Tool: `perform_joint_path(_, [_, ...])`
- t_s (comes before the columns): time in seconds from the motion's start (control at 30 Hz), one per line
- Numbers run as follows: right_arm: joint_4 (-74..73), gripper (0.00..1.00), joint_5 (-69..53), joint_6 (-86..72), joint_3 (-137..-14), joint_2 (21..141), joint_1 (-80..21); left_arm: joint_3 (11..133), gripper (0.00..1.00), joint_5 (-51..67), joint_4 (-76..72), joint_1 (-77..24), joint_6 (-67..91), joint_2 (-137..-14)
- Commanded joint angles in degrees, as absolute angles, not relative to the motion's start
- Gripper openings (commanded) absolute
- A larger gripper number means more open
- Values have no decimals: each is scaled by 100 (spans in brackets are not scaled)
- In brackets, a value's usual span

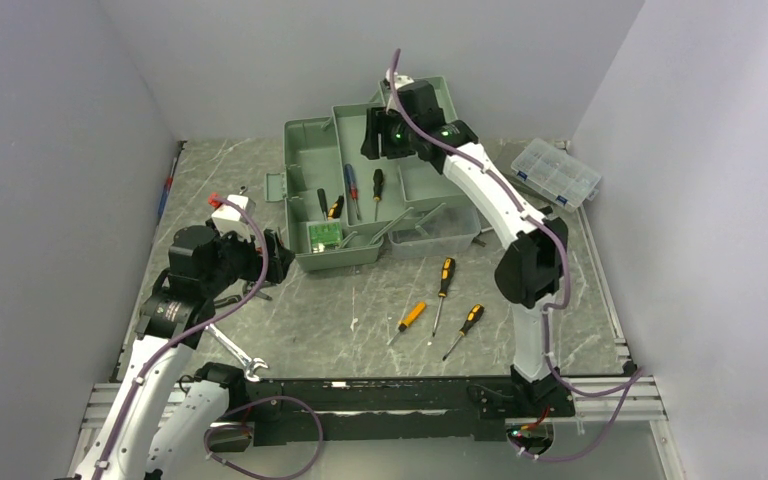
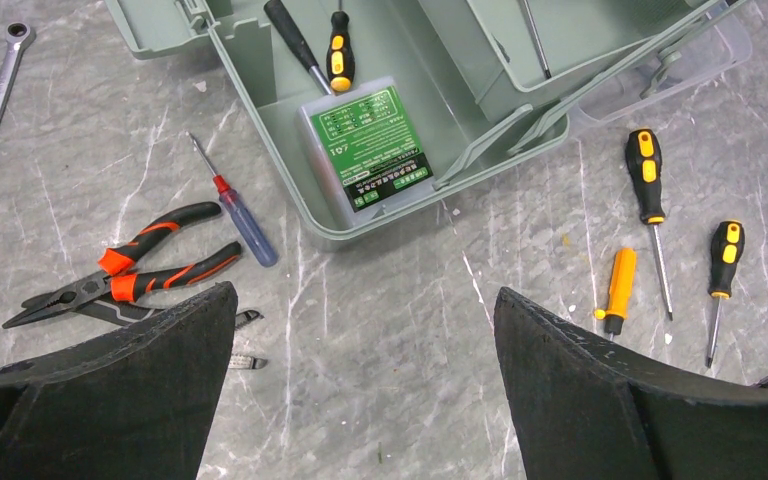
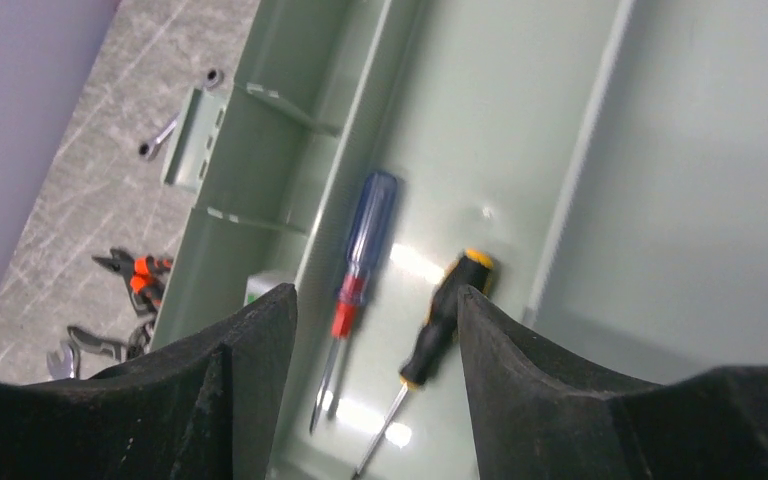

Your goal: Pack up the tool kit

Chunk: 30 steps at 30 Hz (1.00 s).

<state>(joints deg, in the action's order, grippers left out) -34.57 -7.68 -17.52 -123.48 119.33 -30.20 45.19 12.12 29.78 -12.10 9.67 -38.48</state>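
Robotics laboratory test cell, viewed from above. A marble-patterned tabletop (image 1: 360, 310) is enclosed by plain white panels (image 1: 60, 120) at the left, back and right of the frame. Along the lower edge, aluminium rails (image 1: 650, 405) and a black mounting plate (image 1: 390, 392) are seen, to which two cabled robot arms (image 1: 528, 345) are bolted.

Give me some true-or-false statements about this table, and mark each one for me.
1. Three loose screwdrivers lie on the table in front of the toolbox. True.
2. The pliers are packed in the toolbox. False: they lie on the table beside it.
3. The right gripper is gripping a screwdriver. False: its jaws are open above a blue screwdriver and a black screwdriver lying in a tray.
4. The left gripper is open and empty. True.
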Motion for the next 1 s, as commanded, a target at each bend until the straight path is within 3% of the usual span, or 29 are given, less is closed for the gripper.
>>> perform_joint_path(0.0, [-3328, 63, -499, -1769, -11664, 10702, -2972, 4499, 99, 1176, 2762, -1216, 859, -3826])
perform_joint_path(0.47, [-2682, 63, 724, -2540, -6930, 6922, -2910, 4495, 100, 1358, 2701, -1213, 853, -3916])
perform_joint_path(0.7, [-2923, 63, 1364, -3476, -5583, 6184, -2885, 4487, 99, 1437, 2688, -1204, 861, -3960])
perform_joint_path(0.8, [-3552, 67, 2185, -4512, -5195, 6035, -2875, 4476, 99, 1431, 2700, -1204, 861, -3952])
perform_joint_path(0.97, [-4777, 64, 2967, -6211, -4799, 6031, -2832, 4468, 99, 1423, 2686, -1204, 861, -3934])
